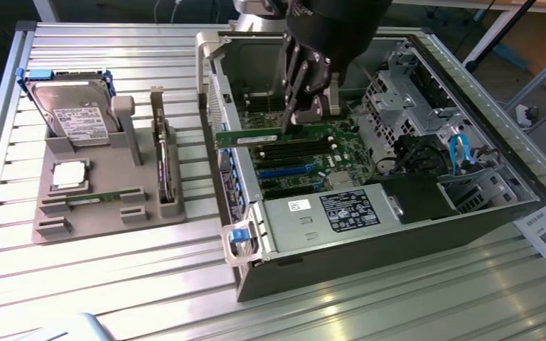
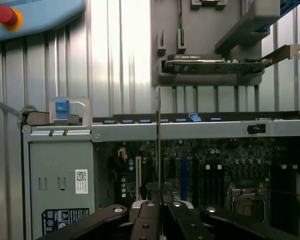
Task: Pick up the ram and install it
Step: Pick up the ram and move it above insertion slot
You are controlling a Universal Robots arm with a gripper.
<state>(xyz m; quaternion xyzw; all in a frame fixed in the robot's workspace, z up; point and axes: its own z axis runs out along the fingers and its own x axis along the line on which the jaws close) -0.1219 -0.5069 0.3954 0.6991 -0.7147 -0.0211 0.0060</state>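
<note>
- Two jaws are clamped near the middle of the ram (image 1: 249, 137), a thin green stick held level and on edge.
- Ram hangs above the open case (image 1: 368, 266), over the motherboard (image 1: 297, 167) slots, not yet in one.
- Off to the exterior view's left, a grey holder (image 1: 111, 177) on the desk (image 1: 111, 284) carries a hard drive (image 1: 76, 117), a chip (image 1: 69, 175) and a card (image 1: 164, 167).

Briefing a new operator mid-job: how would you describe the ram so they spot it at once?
Find the open computer case on the exterior view's right. Over its motherboard, the gripper pinches the ram, a thin green stick with a white label. Unlike the wider dark card standing in the grey holder, it is held level.
</note>
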